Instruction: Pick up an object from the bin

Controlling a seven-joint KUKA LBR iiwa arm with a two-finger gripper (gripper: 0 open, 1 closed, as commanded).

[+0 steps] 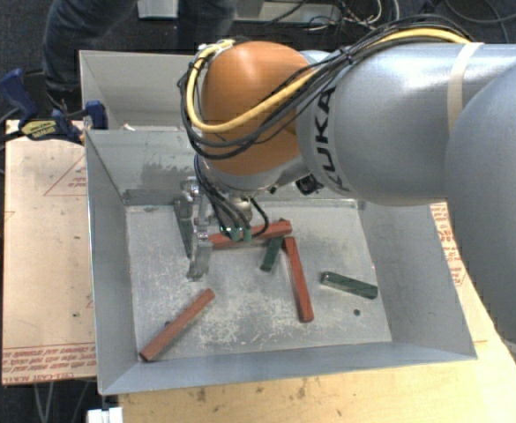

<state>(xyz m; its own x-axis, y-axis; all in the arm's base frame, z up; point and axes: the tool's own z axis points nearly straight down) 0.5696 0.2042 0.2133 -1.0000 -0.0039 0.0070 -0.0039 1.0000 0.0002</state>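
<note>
Red stick (250, 233): lies crosswise just right of the pincer (196, 267), its near end touching the pincer or just beside it; which of the two cannot be told. It looks to rest low in the bin (108, 263), not raised.

Pincer: down near the bin floor, left of centre. Whether it is released or clenched cannot be told, as the wrist and orange cover (240, 104) overhang it.

Others, placed from the pincer:
- green stub (269, 256), right of it, just under the red stick.
- long stick (297, 280), further right, its top end meeting the red stick's far end.
- green bar (347, 285), well to the right, apart from the rest.
- low stick (176, 326), below and slightly left, lying slantwise, apart from the pincer.

Progress, by judgement: approach done, pincer is at working depth beside the red stick. No grasp can be confirmed and nothing is lifted. Left to do: close on a stick, raise it clear of the bin.

Hard to read: the contact at the red stick's near end; the bin floor behind the pincer, covered by the arm (416, 122); a small dark speck near the green bar, too small to name.
</note>
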